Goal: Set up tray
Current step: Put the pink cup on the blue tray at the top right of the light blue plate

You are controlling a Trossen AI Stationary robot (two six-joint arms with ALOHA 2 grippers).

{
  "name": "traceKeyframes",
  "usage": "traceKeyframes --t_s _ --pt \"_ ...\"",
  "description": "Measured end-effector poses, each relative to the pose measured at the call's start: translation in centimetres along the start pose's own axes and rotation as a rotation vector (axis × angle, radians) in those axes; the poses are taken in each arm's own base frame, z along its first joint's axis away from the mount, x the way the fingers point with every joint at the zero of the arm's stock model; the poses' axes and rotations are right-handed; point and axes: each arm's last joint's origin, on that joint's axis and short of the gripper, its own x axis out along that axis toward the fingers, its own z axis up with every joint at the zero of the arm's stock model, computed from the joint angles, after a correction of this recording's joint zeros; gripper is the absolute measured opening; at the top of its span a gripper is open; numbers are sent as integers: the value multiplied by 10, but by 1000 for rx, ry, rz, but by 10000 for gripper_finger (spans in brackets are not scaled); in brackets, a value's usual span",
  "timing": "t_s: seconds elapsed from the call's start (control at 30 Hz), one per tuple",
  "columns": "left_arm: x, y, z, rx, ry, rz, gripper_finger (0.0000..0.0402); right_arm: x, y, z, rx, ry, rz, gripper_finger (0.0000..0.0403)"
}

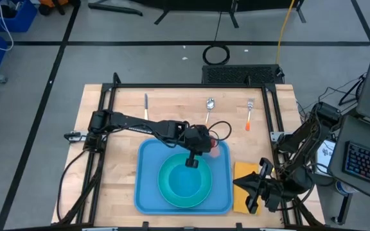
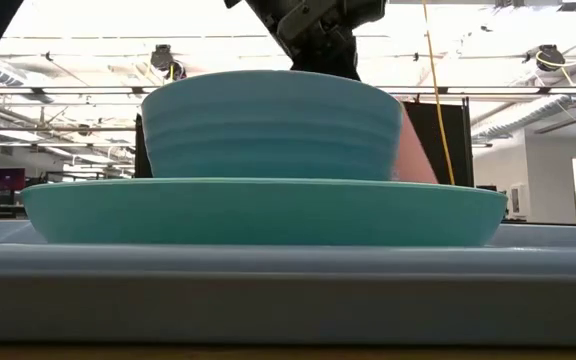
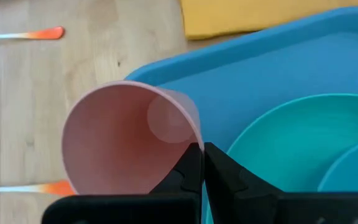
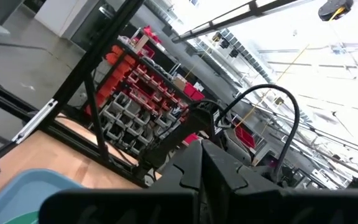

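So we've got the tray (image 1: 148, 192), smooth light-blue plastic with rounded corners, sitting mid-near on the wooden surface (image 1: 117, 135). It carries a round turquoise plate (image 1: 201, 194) with a ribbed bowl (image 2: 268, 125) on top. Our left gripper (image 3: 202, 163) has its jaws pinched shut on the rim of a pink cup (image 3: 126, 140) at the tray's far right corner. Our right gripper (image 1: 257, 187) is parked over the yellow napkin (image 1: 241, 171), jaws closed on nothing.
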Motion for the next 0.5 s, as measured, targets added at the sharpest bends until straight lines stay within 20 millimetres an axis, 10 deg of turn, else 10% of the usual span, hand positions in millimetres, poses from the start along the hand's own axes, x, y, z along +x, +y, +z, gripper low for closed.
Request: traceKeyframes --t_s 0.5 --pt "16 -1 -5 -5 24 -18 4 -2 -2 -3 -2 -8 -16 0"
